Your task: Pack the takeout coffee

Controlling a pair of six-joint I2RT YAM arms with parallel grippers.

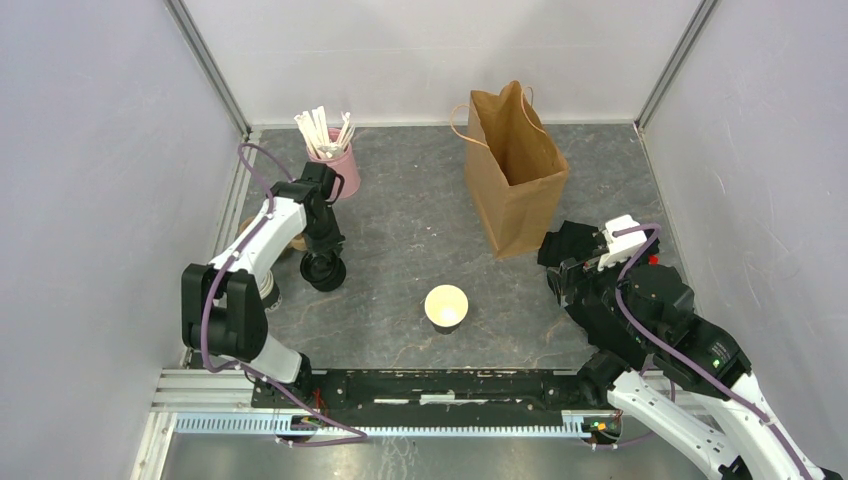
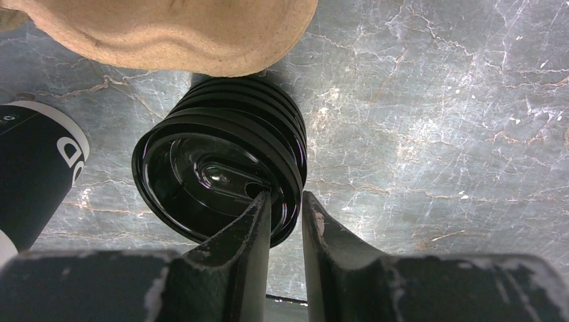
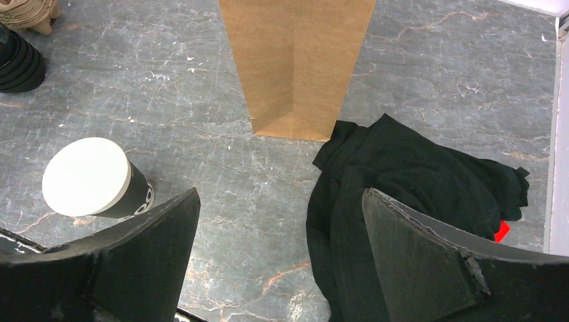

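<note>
on the left, the left gripper [image 2: 285, 199] is straddling the rim of a glossy black lid [image 2: 201, 178] topping a ribbed stack [image 2: 290, 131]. near centre, a dark paper cup [image 1: 446, 306] is standing uncapped, round cream inside showing. the right gripper [image 3: 280, 196] is hanging wide apart over crumpled black cloth [image 3: 416, 174].

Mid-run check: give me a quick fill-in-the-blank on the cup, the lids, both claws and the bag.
1. The coffee cup at mid-table has no ____ on it.
2. The left claw straddles the rim of the topmost lid, whose colour is ____.
3. The right claw is ____ and holds nothing.
4. The paper bag stands ____, with its mouth open.

Missing words: lid; black; open; upright.
</note>
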